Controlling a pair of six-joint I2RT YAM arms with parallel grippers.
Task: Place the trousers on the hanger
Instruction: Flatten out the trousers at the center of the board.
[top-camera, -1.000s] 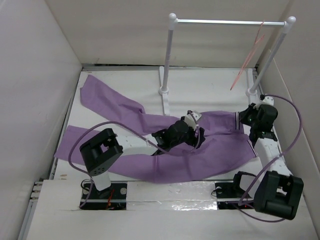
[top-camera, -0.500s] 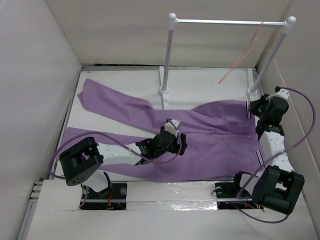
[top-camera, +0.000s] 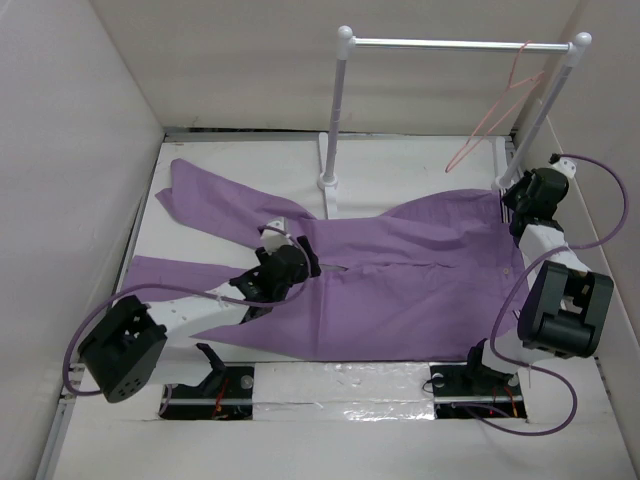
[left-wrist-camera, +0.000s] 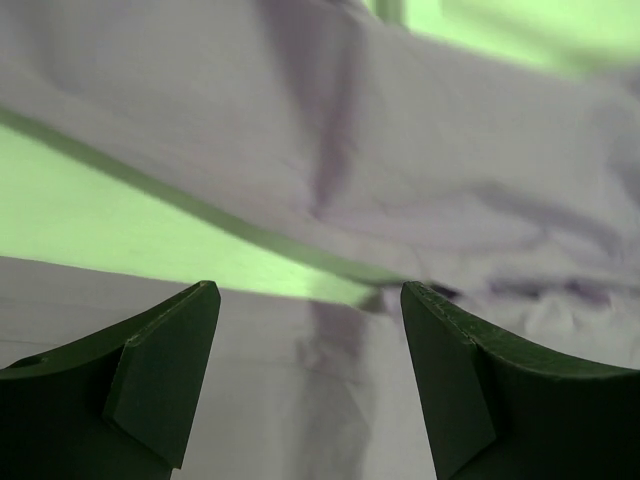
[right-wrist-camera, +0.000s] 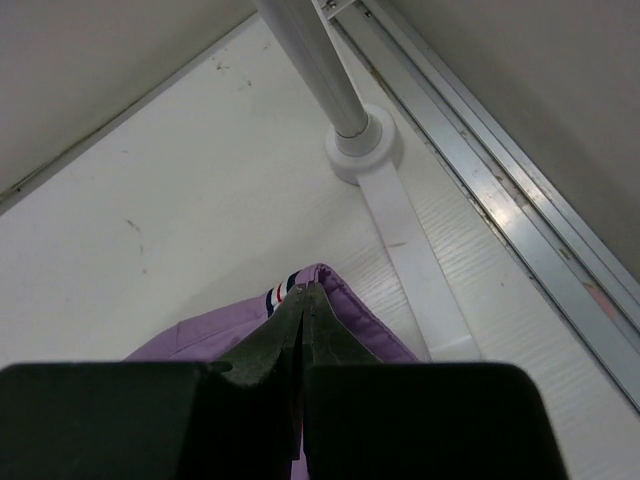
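The light purple trousers (top-camera: 400, 275) lie spread flat across the table, legs running to the back left and the striped waistband at the right. My right gripper (top-camera: 510, 196) is shut on the waistband's back corner by the right post. In the right wrist view the gripper (right-wrist-camera: 303, 296) pinches the striped edge of the trousers (right-wrist-camera: 372, 322). My left gripper (top-camera: 310, 266) is open low over the trousers where the legs meet. In the left wrist view its gripper (left-wrist-camera: 310, 375) holds nothing, with the cloth (left-wrist-camera: 400, 200) lying ahead. The pink hanger (top-camera: 490, 122) hangs tilted from the rail's right end.
The white rail stand with its silver bar (top-camera: 450, 44) stands at the back; its left post (top-camera: 335, 110) rises just behind the trousers, and its right post base (right-wrist-camera: 362, 150) is just ahead of my right gripper. White walls enclose the table on three sides.
My right gripper has pulled the waistband toward the back right corner, spreading the trousers flatter. My left gripper has slid left along the cloth. The hanger has swung.
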